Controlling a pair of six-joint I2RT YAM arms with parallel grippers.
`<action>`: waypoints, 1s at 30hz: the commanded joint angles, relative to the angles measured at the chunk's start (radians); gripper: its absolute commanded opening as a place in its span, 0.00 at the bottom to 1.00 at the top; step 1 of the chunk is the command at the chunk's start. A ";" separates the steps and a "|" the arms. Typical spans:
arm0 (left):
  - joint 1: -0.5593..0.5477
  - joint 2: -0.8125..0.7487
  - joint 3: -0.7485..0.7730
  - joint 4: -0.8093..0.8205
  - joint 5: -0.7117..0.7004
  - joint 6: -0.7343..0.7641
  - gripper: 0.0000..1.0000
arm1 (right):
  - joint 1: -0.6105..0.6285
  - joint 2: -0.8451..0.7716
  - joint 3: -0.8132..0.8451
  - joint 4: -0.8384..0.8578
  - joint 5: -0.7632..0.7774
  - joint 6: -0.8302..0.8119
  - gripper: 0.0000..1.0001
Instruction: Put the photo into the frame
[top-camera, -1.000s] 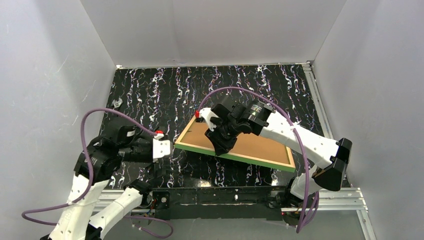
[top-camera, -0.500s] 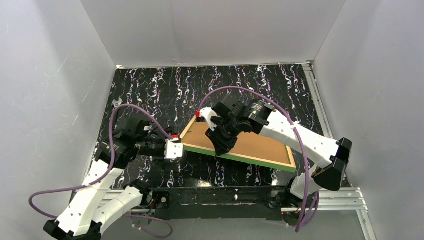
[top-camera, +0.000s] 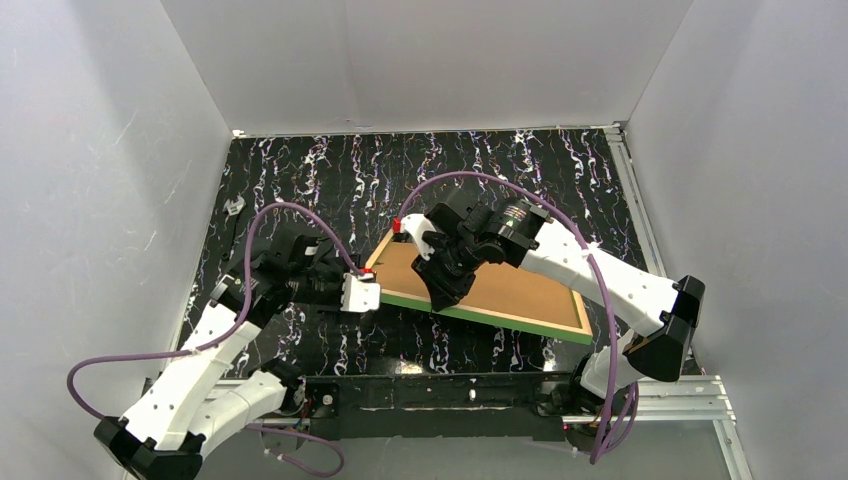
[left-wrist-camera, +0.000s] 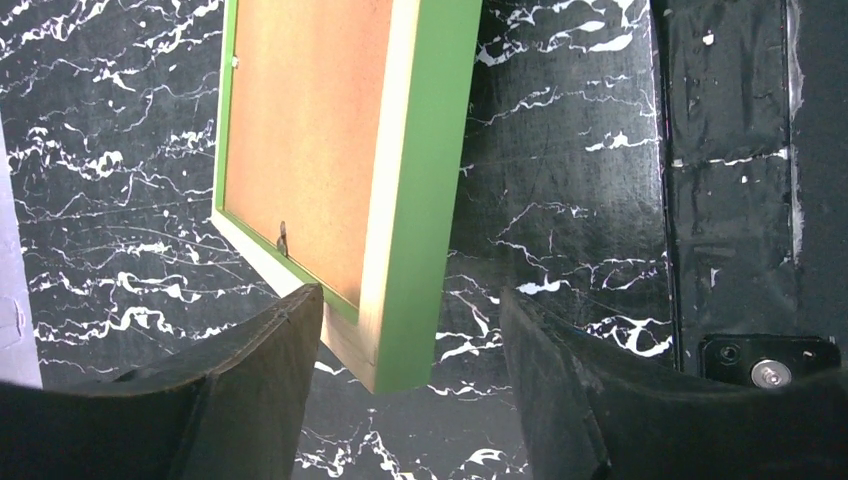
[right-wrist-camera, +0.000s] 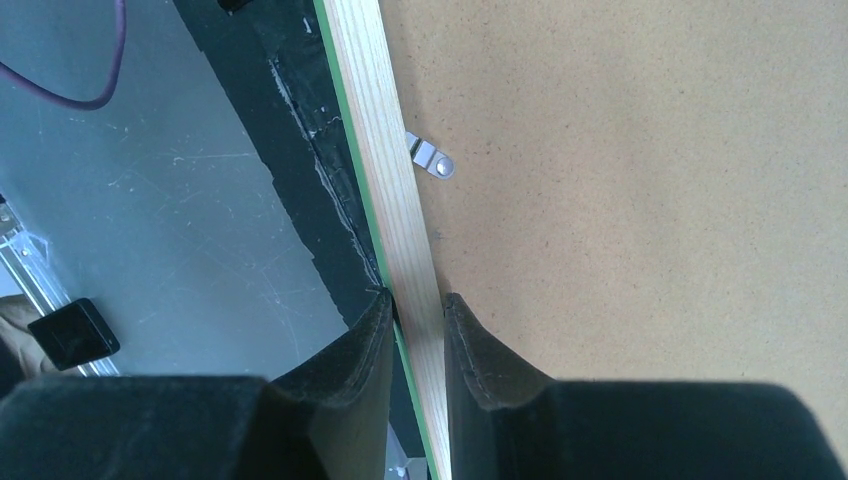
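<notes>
The green frame (top-camera: 520, 322) lies face down and tilted, its brown backing board (top-camera: 520, 288) facing up. My right gripper (top-camera: 441, 298) is shut on the frame's near rail; in the right wrist view (right-wrist-camera: 418, 300) its fingers pinch the tan wood edge (right-wrist-camera: 390, 170). My left gripper (top-camera: 366, 296) is open at the frame's left corner. In the left wrist view (left-wrist-camera: 410, 296) that green corner (left-wrist-camera: 430, 180) sits between the spread fingers, not touching them. The photo is not in view.
The black marbled table (top-camera: 330, 190) is walled in white on three sides. A metal rail (top-camera: 470, 385) runs along the near edge. A small metal clip (right-wrist-camera: 432, 158) holds the backing board (right-wrist-camera: 650, 200). A small wrench-like metal tool lies far left.
My left arm has swung right and forward, bringing its open gripper up to the frame's left corner. The right gripper and the frame have stayed put.
</notes>
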 joint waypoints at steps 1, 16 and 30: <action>-0.007 -0.029 -0.039 -0.026 0.003 0.026 0.62 | -0.014 -0.034 0.052 0.013 -0.020 0.000 0.01; -0.010 -0.048 -0.056 0.050 -0.022 -0.065 0.41 | -0.019 -0.040 0.049 0.007 0.000 0.002 0.01; -0.010 -0.036 -0.016 0.024 -0.028 -0.109 0.00 | -0.030 -0.100 0.094 0.051 0.121 0.048 0.59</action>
